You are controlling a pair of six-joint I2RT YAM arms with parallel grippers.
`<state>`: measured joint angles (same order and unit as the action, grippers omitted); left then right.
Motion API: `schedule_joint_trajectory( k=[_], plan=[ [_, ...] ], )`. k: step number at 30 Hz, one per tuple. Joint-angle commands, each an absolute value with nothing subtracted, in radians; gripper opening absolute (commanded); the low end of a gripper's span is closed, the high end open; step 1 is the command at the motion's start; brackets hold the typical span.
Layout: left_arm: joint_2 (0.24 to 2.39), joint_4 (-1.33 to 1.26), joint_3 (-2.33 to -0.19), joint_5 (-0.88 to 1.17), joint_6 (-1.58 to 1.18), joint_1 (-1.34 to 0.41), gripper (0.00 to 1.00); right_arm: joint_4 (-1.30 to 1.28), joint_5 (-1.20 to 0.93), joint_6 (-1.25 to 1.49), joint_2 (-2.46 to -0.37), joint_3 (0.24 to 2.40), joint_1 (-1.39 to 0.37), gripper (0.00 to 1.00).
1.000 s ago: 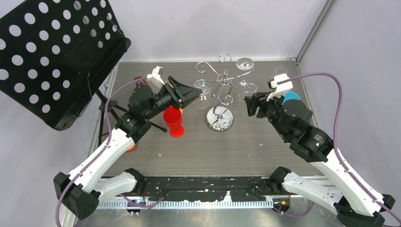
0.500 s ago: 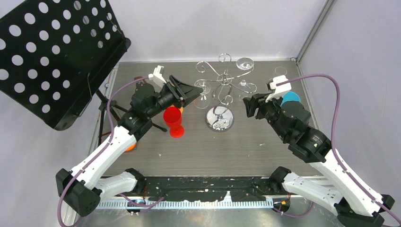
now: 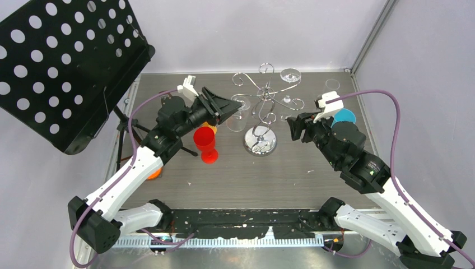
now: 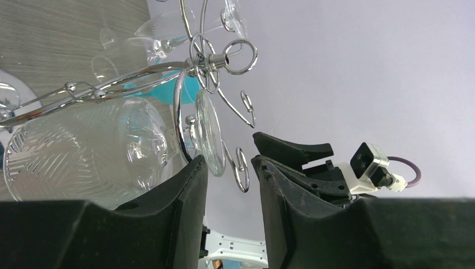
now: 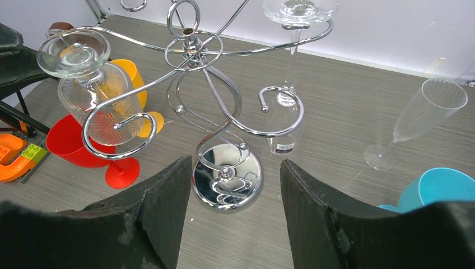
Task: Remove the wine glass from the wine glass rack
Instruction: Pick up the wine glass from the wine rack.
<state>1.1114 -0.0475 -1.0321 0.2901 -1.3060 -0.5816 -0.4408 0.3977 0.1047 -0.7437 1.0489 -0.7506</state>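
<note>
Top external view: we read the table from nine o'clock across to four, taking the wine glass rack point(image 3: 264, 101) as the centre of the dial.
Music stand point(image 3: 61, 67): far out between nine and ten o'clock, well apart from the work.
Red goblet point(image 3: 206, 144): upright at about eight o'clock, under the left arm.
Left gripper point(image 3: 234, 106): at nine o'clock and turned sideways. We judge this lets it meet the glass's foot at the open end of the scroll arm. It is partly spread, with the foot's rim between the fingers point(image 4: 187, 185), and we make out no pinch.
Wine glass point(image 4: 84, 151): hangs bowl down from the nine o'clock arm, its foot resting on the wire. We therefore expect a slide outward rather than a lift.
Second glass point(image 3: 290, 74): hangs at one o'clock, untouched.
Right gripper point(image 3: 297, 128): at four o'clock, partly spread and holding nothing. It waits at the height of the rack's upper arms, well above the mirrored base point(image 5: 227, 176).
Writing: a small sticker on the clear bowl point(image 5: 283, 131) beneath the second glass's stem, too small to read. We find no brand elsewhere.
</note>
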Motion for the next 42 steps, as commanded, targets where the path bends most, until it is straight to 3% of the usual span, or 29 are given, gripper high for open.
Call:
schedule_joint_trajectory(
  k=[1, 42],
  plan=[
    [1.121, -0.077, -1.089, 0.268, -1.307, -0.583, 0.4, -0.391, 0.394, 0.108, -0.729, 1.05, -0.747, 0.65],
    [1.203, 0.319, -1.264, 0.181, -1.205, -0.583, 0.23, -0.34, 0.393, 0.124, -0.648, 0.932, -0.745, 0.65]
  ],
)
